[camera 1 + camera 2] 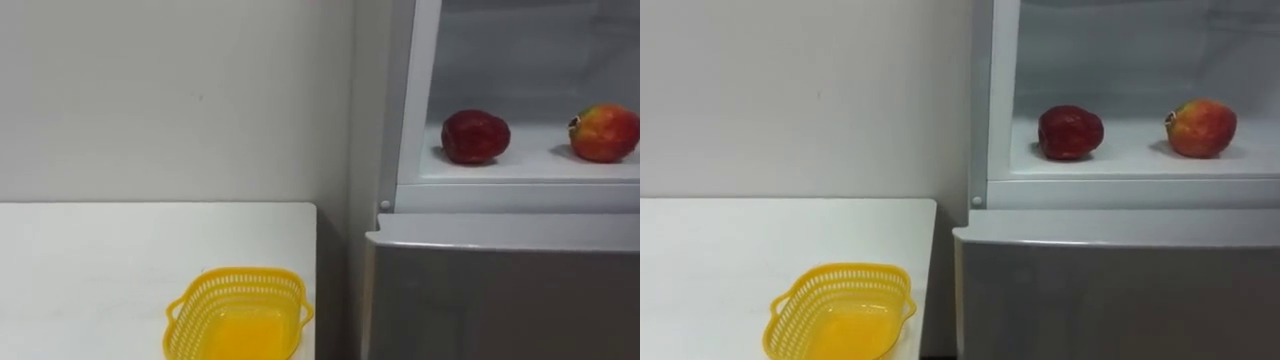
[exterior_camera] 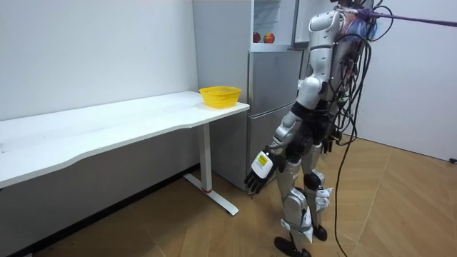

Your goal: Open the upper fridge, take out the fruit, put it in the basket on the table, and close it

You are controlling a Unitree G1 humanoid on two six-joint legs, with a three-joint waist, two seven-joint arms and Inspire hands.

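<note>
The left robot hand (image 2: 258, 173) hung low beside the thigh in the room view, released, its fingers slack and pointing toward the floor with nothing in them, well below the fruit it would have to fetch. The robot stood upright facing the fridge (image 2: 275, 107), close to it, with the upper compartment open above. In the eye views the task's things lay on the white shelf (image 1: 520, 165) of that compartment. A dark red apple (image 1: 475, 136) sat at about two o'clock from the picture's centre and a red-and-yellow apple (image 1: 603, 132) toward three o'clock, the two apart from each other. At about seven o'clock a yellow basket (image 1: 238, 312) sat empty on the worktop (image 1: 100, 260), close to the corner nearest the fridge. As I judged it, the reach had not begun, and most of the risk lay in the long rise from hip to shelf: the arm could catch the top lip of the lower door (image 1: 500, 300) or the compartment's frame on the way up. Both apples were round on a smooth shelf, so a fingertip arriving off-centre would likely roll one deeper in or off the front edge rather than seat it in the palm. The basket looked light and sat near the worktop's edge, so a dropped apple or a brushing forearm might push it off.
</note>
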